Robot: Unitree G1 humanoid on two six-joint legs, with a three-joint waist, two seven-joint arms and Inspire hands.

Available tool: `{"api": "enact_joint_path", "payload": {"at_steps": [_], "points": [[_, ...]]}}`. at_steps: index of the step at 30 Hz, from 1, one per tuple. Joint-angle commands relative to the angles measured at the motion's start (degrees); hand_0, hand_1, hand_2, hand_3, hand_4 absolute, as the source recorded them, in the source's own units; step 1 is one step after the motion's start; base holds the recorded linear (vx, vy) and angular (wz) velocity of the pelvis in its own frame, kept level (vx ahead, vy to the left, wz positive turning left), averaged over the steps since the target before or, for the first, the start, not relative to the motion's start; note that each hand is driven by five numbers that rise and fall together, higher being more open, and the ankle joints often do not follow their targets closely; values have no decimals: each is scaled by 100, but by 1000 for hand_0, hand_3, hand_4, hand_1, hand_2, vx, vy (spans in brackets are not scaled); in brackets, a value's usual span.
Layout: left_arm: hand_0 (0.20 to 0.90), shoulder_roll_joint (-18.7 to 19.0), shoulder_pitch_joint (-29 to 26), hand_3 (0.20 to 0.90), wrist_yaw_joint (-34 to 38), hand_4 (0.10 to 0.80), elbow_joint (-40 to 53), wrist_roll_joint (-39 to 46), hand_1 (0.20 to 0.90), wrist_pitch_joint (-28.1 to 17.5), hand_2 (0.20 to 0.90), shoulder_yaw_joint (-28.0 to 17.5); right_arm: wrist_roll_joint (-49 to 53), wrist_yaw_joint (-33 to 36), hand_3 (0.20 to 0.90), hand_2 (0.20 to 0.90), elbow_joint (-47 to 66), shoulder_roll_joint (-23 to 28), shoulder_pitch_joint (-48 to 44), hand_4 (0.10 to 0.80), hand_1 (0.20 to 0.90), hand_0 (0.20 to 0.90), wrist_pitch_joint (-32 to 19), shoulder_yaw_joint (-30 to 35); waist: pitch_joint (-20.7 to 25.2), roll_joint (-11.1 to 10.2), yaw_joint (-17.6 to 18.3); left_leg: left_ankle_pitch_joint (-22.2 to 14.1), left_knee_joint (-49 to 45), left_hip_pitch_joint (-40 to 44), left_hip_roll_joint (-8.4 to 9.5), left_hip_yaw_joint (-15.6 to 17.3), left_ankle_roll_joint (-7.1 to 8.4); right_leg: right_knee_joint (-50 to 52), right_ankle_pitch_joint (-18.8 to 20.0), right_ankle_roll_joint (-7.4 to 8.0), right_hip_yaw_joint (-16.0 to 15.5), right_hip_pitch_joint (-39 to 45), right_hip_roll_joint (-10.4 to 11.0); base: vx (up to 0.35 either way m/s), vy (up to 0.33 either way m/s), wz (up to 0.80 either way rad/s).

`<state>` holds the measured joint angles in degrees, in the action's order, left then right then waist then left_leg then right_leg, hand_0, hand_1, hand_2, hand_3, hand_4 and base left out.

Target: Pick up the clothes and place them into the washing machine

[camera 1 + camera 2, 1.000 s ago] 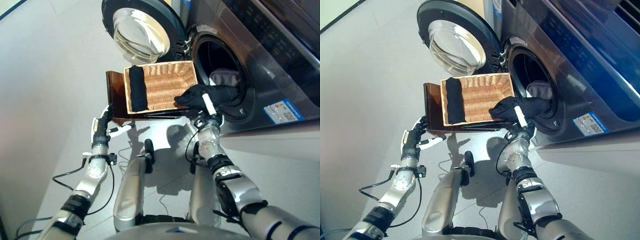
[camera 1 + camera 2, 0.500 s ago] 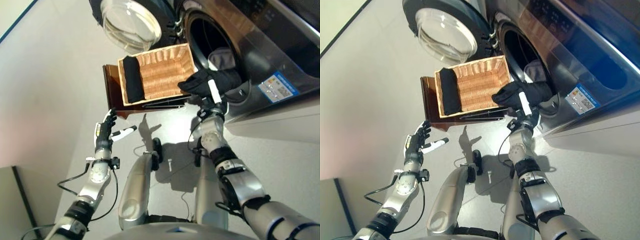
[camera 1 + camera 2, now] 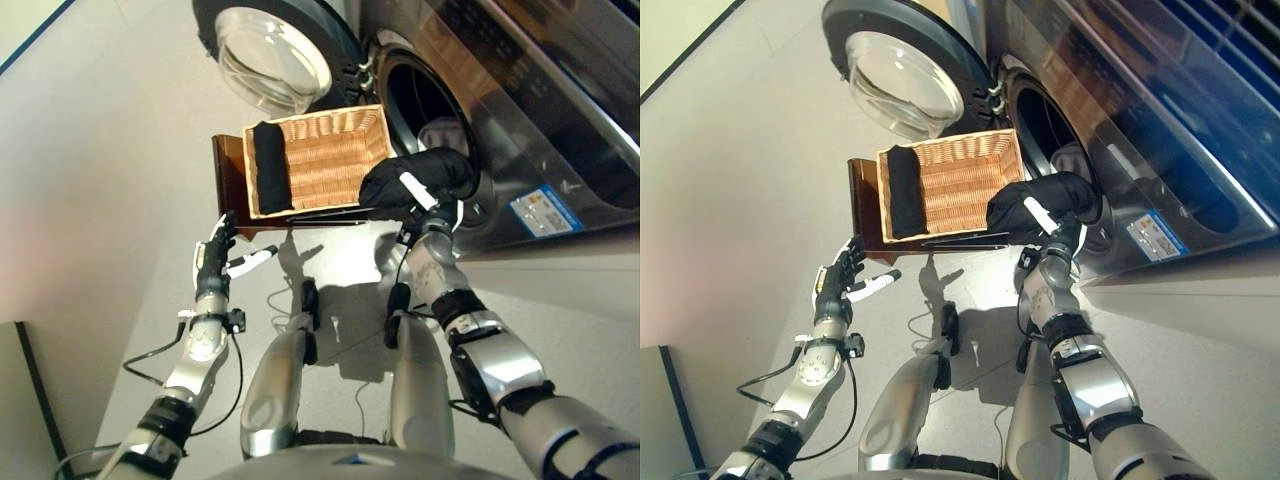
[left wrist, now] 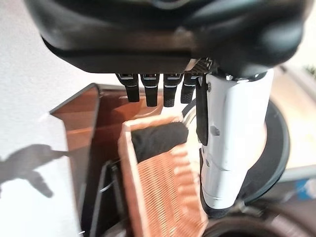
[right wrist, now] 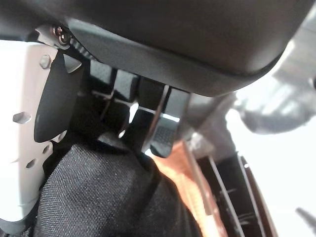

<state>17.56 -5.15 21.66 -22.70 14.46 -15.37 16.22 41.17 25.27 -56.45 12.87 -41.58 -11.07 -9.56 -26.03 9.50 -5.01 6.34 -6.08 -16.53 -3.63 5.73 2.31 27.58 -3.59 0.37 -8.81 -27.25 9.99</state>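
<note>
Pale floor before the washing machine (image 3: 520, 90): right hand (image 3: 428, 205) clutches a black garment (image 3: 405, 178), drum opening (image 3: 425, 110) just at one o'clock; left hand (image 3: 215, 255) idle, fingers spread

left hand (image 3: 212, 262): raised, fingers straight, holding nothing | right hand (image 3: 1058, 236): extended forward, fingers curled, gripping
</note>
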Motion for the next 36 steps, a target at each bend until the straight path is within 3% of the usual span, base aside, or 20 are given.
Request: {"api": "enact_joint_path", "payload": {"at_steps": [1, 7, 10, 14, 16, 23, 33, 36], "points": [[900, 356, 41, 900, 219, 800, 162, -54, 900, -393, 900, -181, -472, -67, 200, 200, 64, -225, -231, 300, 200, 200, -229, -195, 735, -403, -125, -552, -221, -209, 267, 34, 154, -1784, 734, 658, 257, 698, 335, 24, 61, 12], [900, 478, 101, 900, 134, 800, 327, -163, 900, -380, 900, -194, -489, -87, 200, 200, -5, -342, -1, 300, 200, 200, -200, -149, 813, -547, -157, -634, -320, -152, 328, 1, 121, -1992, 846, 741, 224, 912, 475, 3, 55, 7], [900, 603, 61, 900, 91, 800, 400, -198, 900, -420, 900, -224, -13, -179, 200, 200, 47, -402, 96, 300, 200, 200, -369, 99, 769, -576, -169, -717, -492, -275, 373, -30, 82, -1903, 841, 745, 220, 835, 557, -26, 37, 8], [900, 677, 96, 900, 89, 800, 442, -158, 900, -467, 900, -241, 762, -253, 200, 200, 83, -461, 30, 300, 200, 200, -689, 520, 699, -443, -193, -811, -664, -412, 432, 3, 51, -1822, 830, 758, 276, 702, 606, -19, 60, 5], [900, 753, 157, 900, 68, 800, 624, -90, 900, -529, 900, -271, 1206, -294, 200, 200, 218, -413, -169, 300, 200, 200, -895, 811, 577, -255, -241, -881, -789, -528, 462, 50, 35, -1677, 770, 757, 334, 518, 633, -41, 74, 1], [900, 728, 229, 900, 40, 800, 890, 40, 900, -699, 900, -273, 1760, -277, 200, 200, 465, -223, -585, 300, 200, 200, -1338, 1272, 437, 101, -305, -867, -860, -747, 460, 118, 3, -1527, 699, 763, 460, 193, 652, -5, 27, -3], [900, 728, 171, 900, 2, 800, 1096, 67, 900, -795, 900, -79, 2074, -297, 200, 200, 406, 205, -1154, 300, 200, 200, -1634, 1481, 469, 297, -412, -684, -568, -888, 414, 74, 65, -1485, 604, 742, 511, -83, 562, 34, -39, -2], [900, 812, 153, 900, -26, 800, 1171, 103, 900, -841, 900, -16, 1994, -233, 200, 200, 43, 708, -1614, 300, 200, 200, -1511, 1395, 516, 331, -496, -539, -313, -880, 375, 22, 130, -1502, 573, 751, 470, -148, 530, 28, -74, 3]]}}
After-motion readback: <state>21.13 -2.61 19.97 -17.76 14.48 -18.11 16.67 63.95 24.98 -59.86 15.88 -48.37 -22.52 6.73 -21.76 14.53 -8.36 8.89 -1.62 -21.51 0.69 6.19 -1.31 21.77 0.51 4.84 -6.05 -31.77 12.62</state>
